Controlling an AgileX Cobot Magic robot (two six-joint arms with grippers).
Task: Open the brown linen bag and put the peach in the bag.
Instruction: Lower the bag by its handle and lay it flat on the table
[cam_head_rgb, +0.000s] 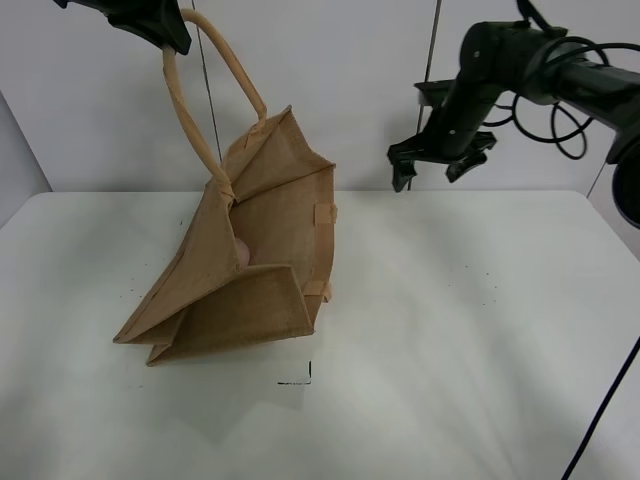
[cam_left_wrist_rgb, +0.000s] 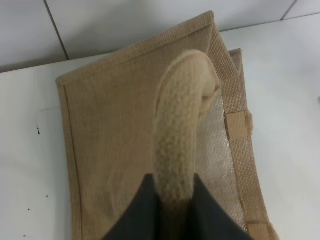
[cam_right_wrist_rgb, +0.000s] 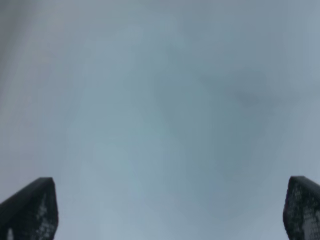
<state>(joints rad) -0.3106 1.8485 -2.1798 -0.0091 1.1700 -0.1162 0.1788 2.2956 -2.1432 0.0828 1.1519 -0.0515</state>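
Showing the whole scene from the high exterior view, the left end effector is clamped on one beige handle of the brown linen bag. The bag hangs tilted with its base on the table, apparently so that its mouth is pulled apart. A small pinkish patch in the opening appears to be the peach, judged to lie inside. The right end effector is raised near the back wall, well apart from the bag, jaws spread and empty. From the left wrist view, dark fingers pinch the handle on both sides, with the woven panel and open mouth below. From the right wrist view, two fingertips stand wide apart with nothing between them against a blurred grey background.
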